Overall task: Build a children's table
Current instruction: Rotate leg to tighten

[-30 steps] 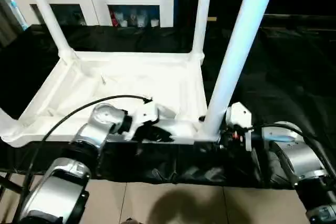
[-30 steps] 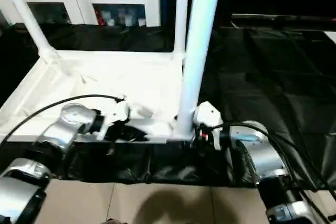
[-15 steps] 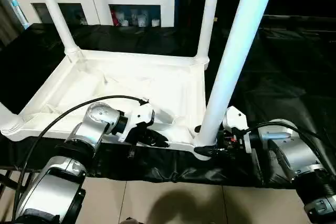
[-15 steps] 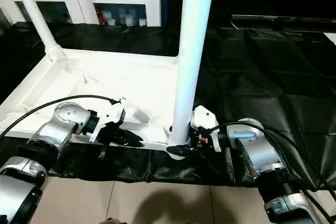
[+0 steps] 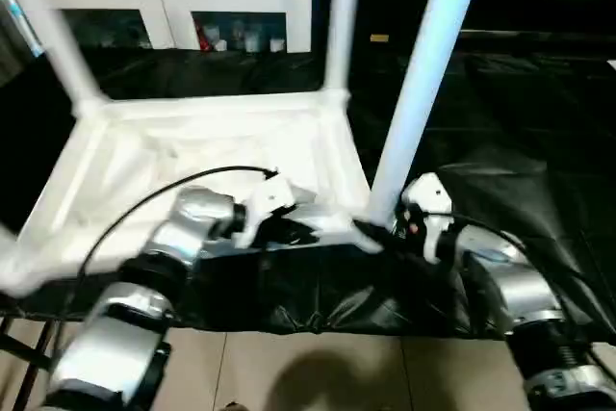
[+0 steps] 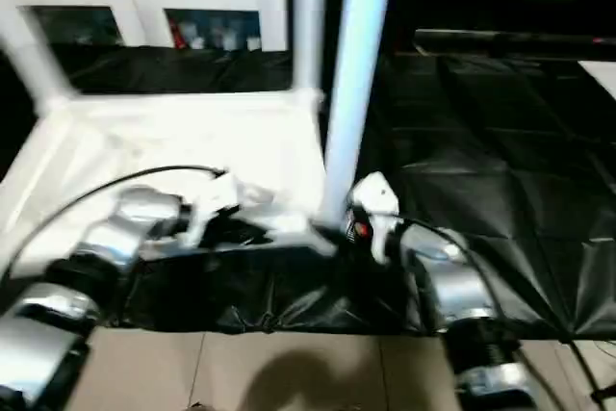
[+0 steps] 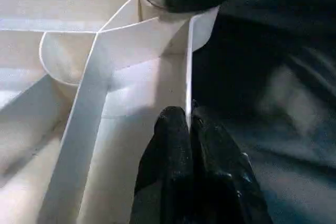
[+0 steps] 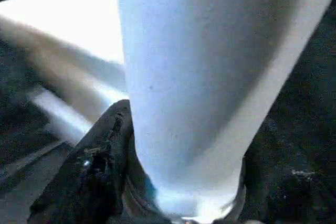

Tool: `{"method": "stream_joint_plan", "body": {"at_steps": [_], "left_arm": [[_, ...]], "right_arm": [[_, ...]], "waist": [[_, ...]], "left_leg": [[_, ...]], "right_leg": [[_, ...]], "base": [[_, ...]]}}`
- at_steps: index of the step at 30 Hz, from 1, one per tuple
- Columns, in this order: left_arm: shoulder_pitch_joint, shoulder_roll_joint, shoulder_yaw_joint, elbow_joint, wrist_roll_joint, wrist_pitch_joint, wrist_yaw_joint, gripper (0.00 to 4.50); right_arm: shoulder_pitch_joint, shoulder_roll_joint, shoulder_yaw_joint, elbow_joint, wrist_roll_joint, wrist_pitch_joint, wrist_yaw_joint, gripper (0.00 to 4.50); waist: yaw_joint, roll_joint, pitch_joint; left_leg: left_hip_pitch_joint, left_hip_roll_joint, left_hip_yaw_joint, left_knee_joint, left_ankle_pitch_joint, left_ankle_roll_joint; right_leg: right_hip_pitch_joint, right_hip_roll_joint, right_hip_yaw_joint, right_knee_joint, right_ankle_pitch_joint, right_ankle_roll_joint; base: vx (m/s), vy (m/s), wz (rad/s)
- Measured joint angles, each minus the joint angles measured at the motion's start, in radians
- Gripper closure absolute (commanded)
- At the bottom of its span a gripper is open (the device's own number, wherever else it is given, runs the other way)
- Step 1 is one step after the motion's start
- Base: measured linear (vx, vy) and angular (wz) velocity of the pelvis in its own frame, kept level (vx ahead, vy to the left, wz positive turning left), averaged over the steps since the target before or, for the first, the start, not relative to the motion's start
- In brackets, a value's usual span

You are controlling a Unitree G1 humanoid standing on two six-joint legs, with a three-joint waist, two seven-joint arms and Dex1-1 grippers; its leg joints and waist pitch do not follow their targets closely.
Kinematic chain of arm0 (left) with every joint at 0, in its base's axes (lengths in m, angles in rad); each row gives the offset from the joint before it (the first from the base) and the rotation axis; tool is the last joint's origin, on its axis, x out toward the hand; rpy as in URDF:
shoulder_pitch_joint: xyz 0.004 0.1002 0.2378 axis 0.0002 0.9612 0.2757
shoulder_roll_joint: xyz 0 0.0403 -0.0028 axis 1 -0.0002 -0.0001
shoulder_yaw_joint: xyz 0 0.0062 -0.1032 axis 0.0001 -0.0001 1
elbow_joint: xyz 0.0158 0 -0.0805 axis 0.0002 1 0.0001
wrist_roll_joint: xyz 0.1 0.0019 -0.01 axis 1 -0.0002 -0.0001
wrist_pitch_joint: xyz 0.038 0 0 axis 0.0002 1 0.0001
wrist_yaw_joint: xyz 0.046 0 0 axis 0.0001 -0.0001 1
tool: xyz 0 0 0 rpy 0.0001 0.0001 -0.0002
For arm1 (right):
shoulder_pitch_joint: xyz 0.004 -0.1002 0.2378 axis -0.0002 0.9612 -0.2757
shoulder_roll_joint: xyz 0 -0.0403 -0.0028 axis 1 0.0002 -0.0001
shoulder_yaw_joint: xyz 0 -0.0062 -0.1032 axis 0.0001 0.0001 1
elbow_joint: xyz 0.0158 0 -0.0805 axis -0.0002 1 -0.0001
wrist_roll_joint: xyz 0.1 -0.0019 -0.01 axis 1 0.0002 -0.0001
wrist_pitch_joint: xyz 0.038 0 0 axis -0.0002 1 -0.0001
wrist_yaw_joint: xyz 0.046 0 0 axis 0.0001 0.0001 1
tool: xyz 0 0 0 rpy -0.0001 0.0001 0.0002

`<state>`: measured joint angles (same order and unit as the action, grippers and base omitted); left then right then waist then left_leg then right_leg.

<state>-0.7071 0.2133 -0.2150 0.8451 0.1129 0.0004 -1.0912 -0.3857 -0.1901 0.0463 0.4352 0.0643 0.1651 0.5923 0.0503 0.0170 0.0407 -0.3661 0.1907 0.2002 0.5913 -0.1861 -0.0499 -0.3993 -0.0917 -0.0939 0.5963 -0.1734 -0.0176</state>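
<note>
Left eye view has the table top lying upside down in the middle left of the frame, on black sheeting that covers the surface around it. Four legs stand up from its corners: a near leg right of centre, a far leg at the top centre, a left leg in the upper left, blurred, and a near left leg mostly out of frame.

Left wrist view has the left gripper pinched shut on the thin rim of the top, one black finger on each side of it, beside the corner socket. In the left eye view this gripper sits at the near edge of the top, lower centre.

Right wrist view has the right gripper around the foot of the near leg, with one black finger against the tube; its jaws stand wide, closed about the tube. In the left eye view it meets the leg at the top's near right corner.

A white cabinet with glass doors runs along the top left of the frame, with small items behind the glass; no writing on them can be read. Tan floor shows along the bottom edge.
</note>
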Motion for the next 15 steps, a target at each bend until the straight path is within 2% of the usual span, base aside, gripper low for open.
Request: {"method": "stream_joint_plan", "body": {"at_steps": [4,5,7,11,15], "left_arm": [[0.008,-0.044,0.000,-0.024,0.023,0.038,0.093,4.50],[0.013,-0.048,-0.001,-0.031,0.025,0.042,0.103,4.50],[0.024,-0.049,-0.002,-0.048,0.026,0.049,0.111,4.50],[0.036,-0.056,-0.004,-0.078,0.031,0.063,0.111,4.50],[0.039,-0.037,-0.008,-0.080,0.024,0.033,0.068,4.50]], "right_arm": [[0.000,0.079,-0.028,-0.007,-0.037,0.029,-0.205,1.85],[0.000,0.089,-0.029,-0.009,-0.041,0.030,-0.229,1.51],[0.003,0.102,-0.029,-0.011,-0.052,0.029,-0.255,1.16],[0.017,0.100,-0.029,-0.033,-0.060,0.026,-0.252,0.89],[0.030,0.021,-0.012,-0.042,-0.032,-0.006,-0.093,0.89]], "waist": [[-0.001,0.001,-0.003],[-0.001,0.002,-0.004],[-0.003,0.004,-0.005],[-0.006,0.005,-0.005],[-0.004,0.006,-0.004]], "left_leg": [[0.001,-0.001,0.000,0.000,0.000,0.000],[0.002,-0.002,0.000,0.000,0.000,0.000],[0.002,-0.002,0.000,0.000,0.000,0.000],[0.000,-0.002,0.000,-0.001,0.000,0.000],[-0.002,-0.002,0.000,-0.003,-0.001,0.000]], "right_leg": [[0.002,0.000,0.001,-0.002,-0.003,0.005],[0.003,0.000,0.002,-0.002,-0.003,0.005],[0.003,0.000,0.002,-0.002,-0.003,0.006],[0.002,0.000,0.002,-0.002,-0.003,0.006],[0.000,0.000,0.002,-0.002,-0.002,0.003]], "base": [[0.000,0.000,0.00],[0.000,0.000,0.00],[0.000,0.000,0.00],[0.000,0.000,0.00],[0.000,0.000,0.00]]}}
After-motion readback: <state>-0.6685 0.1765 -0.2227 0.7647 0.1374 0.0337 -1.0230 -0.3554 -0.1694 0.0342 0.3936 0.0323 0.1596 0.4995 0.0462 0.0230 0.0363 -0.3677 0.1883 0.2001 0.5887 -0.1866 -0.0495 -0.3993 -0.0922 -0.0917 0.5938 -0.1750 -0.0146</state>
